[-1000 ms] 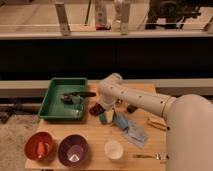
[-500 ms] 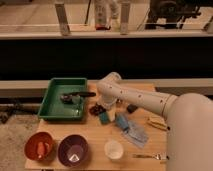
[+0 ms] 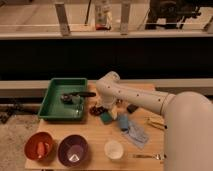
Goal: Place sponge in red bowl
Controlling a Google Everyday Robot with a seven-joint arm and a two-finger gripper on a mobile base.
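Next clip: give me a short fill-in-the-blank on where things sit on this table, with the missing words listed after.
1. The green tray sits at the table's back ____ corner.
2. The red bowl stands directly left of the ____ bowl.
3. The gripper hangs just right of the tray, beside the ____ sponge.
4. The white cup stands to the ____ of the purple bowl.

Missing words: left; purple; green; right

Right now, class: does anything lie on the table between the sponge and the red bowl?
Nothing visible does. The sponge lies by the tool; bare table runs to the red bowl. The purple bowl sits just beside that path.
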